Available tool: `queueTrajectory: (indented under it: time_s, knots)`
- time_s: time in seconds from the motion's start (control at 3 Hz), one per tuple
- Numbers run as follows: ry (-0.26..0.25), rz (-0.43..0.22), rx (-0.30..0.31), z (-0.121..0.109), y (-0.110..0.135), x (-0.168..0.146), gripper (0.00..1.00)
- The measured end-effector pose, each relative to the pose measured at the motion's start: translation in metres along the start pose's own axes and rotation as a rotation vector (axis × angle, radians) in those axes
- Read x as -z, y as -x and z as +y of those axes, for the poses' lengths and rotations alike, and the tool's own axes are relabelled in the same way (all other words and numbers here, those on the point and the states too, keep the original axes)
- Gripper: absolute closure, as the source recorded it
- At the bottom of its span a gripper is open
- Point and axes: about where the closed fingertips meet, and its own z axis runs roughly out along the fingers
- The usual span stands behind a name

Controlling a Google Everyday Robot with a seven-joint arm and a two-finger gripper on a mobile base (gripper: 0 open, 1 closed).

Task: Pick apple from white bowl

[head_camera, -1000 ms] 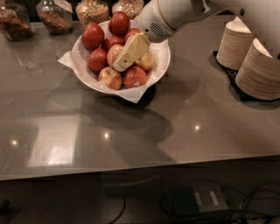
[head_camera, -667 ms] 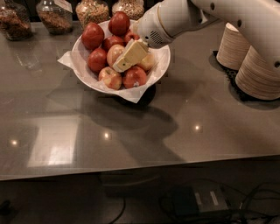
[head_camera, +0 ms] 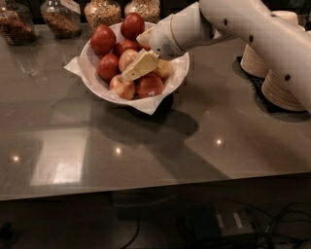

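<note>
The white bowl point(head_camera: 93, 80), lined with white paper, stands at the back left of the grey counter and holds several apples. Most are dark red; a pale yellow apple with a red-orange blush point(head_camera: 127, 58) lies in the middle. My gripper point(head_camera: 132, 58) reaches in from the right, low over the apples. One cream finger point(head_camera: 141, 65) lies just right of the pale apple, and the other finger point(head_camera: 144, 37) shows above it. The jaws are apart and hold nothing. I cannot tell whether they touch the apple.
Stacks of beige disposable bowls point(head_camera: 279, 82) stand at the right on a dark mat. Several glass jars of dry food point(head_camera: 102, 12) line the back edge behind the bowl. My white arm point(head_camera: 252, 29) crosses over the right side of the counter.
The gripper has shifted slightly down and left, deeper among the apples. The bowl and apples have not moved.
</note>
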Motion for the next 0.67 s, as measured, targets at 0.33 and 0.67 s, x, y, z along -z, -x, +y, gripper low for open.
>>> queueTrajectory:
  time_s: [0.33,0.67]
  knots:
    - [0.011,-0.007,0.003,-0.0037,-0.0007,-0.0107,0.24]
    - [0.019,0.005,-0.003,-0.0051,-0.0073,-0.0182,0.26]
